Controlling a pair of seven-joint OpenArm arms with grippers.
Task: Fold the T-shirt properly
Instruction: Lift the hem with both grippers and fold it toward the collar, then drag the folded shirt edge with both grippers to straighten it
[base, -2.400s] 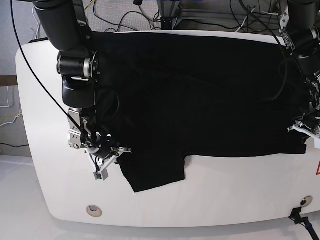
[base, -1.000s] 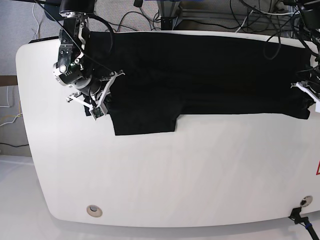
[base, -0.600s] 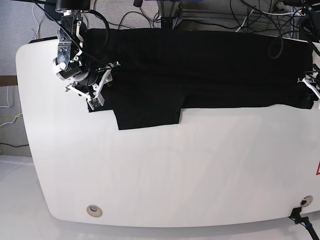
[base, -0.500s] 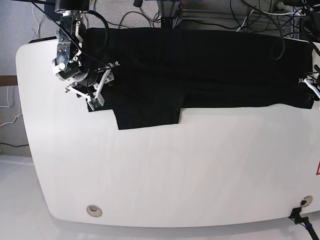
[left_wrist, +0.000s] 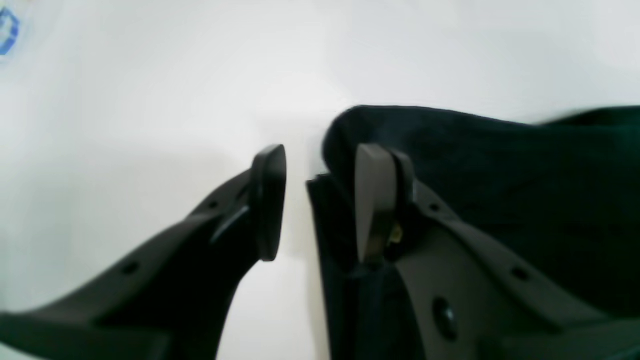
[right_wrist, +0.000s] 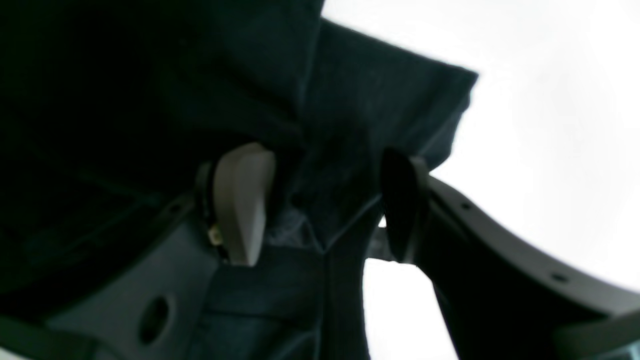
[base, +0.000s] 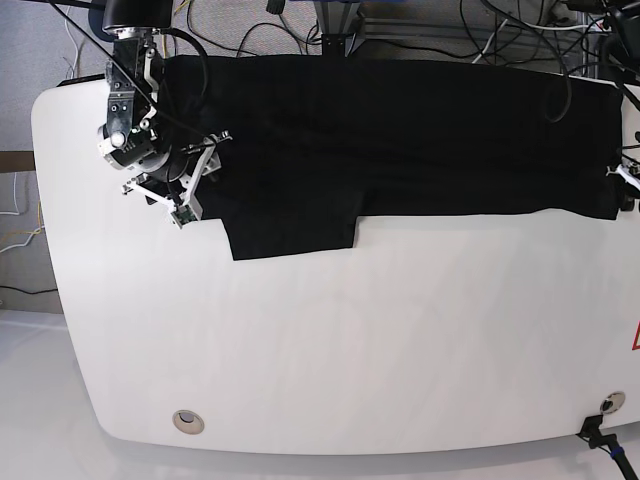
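Letting go after a fold, you judge. Left wrist view: left gripper (left_wrist: 320, 200) jaws parted, T-shirt (left_wrist: 500, 190) edge lying slack between them. Right wrist view: right gripper (right_wrist: 325, 205) jaws wide, cloth loose between. Base view: T-shirt spans upper tabletop (base: 350, 350), sleeve jutting lower left; cables behind. Next, regrasp the edge at the right end.

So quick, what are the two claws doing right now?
Left gripper: open, at the edge of the plain black cloth T-shirt.
Right gripper: open, cloth between its jaws.
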